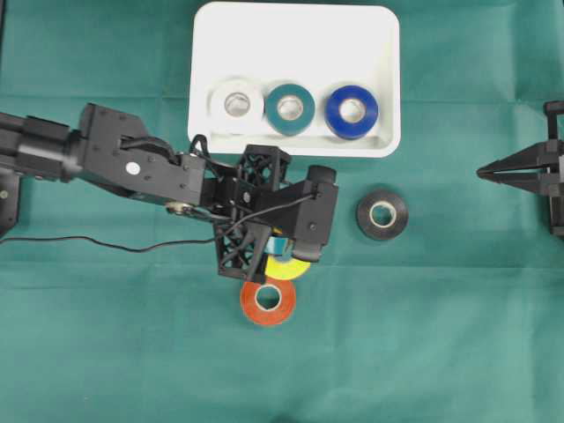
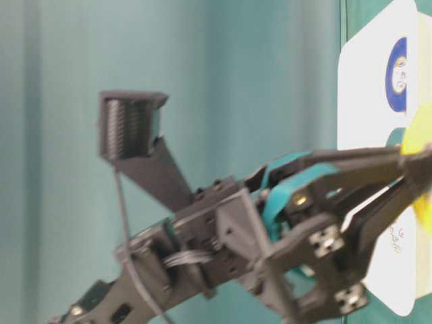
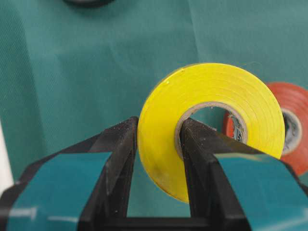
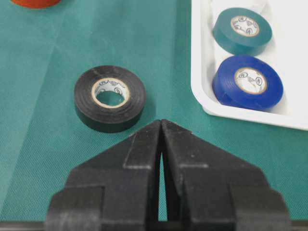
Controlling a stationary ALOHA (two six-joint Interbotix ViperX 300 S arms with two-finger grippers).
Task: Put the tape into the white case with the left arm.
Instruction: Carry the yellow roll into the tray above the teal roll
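Note:
A yellow tape roll (image 3: 216, 86) stands on edge in my left gripper (image 3: 160, 122), which is shut on it: one finger runs through the core, the other presses the outer face. From overhead the yellow tape (image 1: 293, 269) peeks out under the left wrist, below the white case (image 1: 300, 26). The case holds a white roll (image 1: 236, 104), a teal roll (image 1: 290, 108) and a blue roll (image 1: 352, 111). My right gripper (image 4: 161, 122) is shut on nothing and rests at the right edge of the cloth (image 1: 483, 173).
A red roll (image 1: 268, 302) lies flat on the green cloth just below the yellow one. A black roll (image 1: 382, 214) lies right of the left wrist, under the case's lower right corner and ahead of the right gripper but off to its left.

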